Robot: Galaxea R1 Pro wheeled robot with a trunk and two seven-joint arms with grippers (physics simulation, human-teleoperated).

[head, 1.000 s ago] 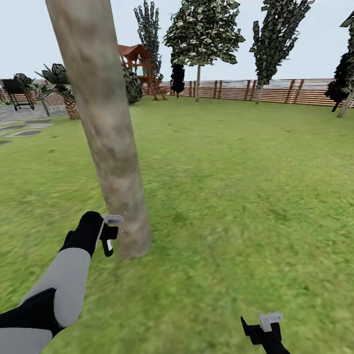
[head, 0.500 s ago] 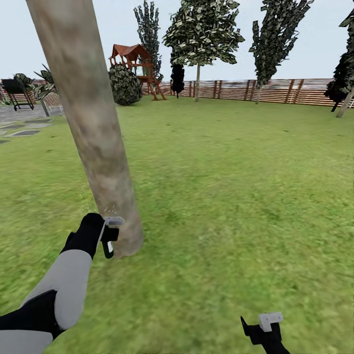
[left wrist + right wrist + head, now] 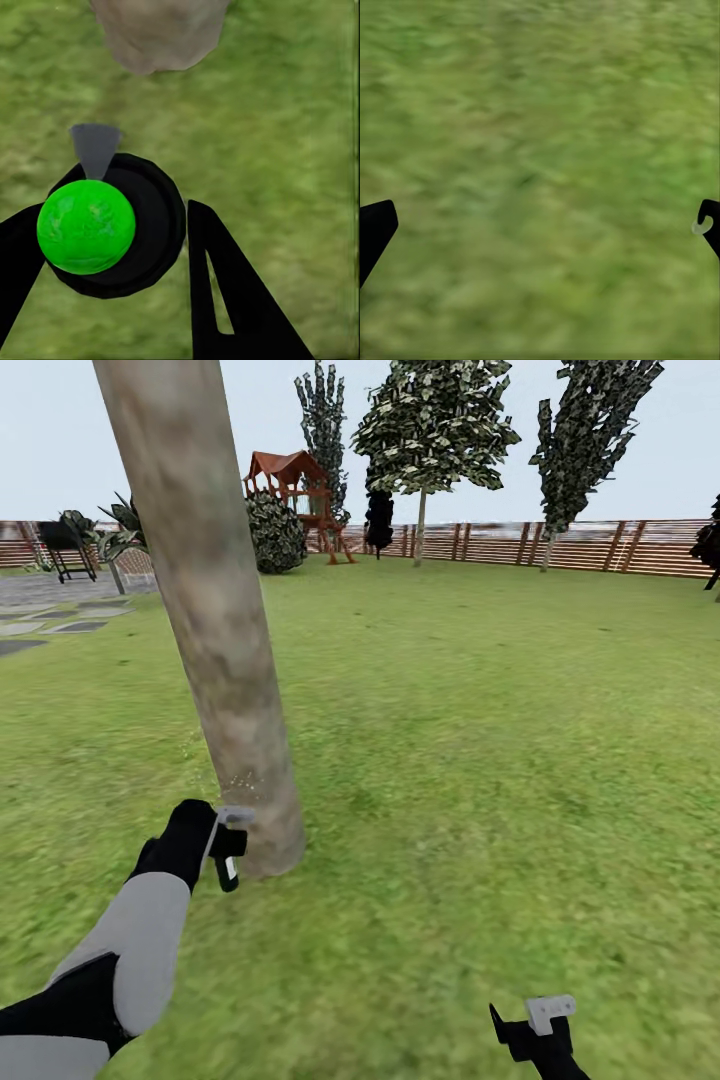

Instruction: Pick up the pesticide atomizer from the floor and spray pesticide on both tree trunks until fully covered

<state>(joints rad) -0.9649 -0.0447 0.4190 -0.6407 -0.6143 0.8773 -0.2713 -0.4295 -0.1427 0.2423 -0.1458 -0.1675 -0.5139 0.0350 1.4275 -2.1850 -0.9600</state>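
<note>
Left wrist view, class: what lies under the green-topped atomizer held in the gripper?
Grass lawn surrounds the atomizer, with the tree trunk base just beyond its nozzle. The ground directly beneath is covered by its black body.

Tree trunk (image 3: pixel 205 610) cut off above; foliage unseen

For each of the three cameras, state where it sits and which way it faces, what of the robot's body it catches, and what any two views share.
Head view: on the head, looking forward and down over the lawn at the tree trunk; left gripper and right gripper show.
Left wrist view: near the left gripper, looking down at the atomizer it holds; black fingers show.
Right wrist view: looking down at grass; fingertips show.
Shared: head and left wrist views both show the trunk's base.
</note>
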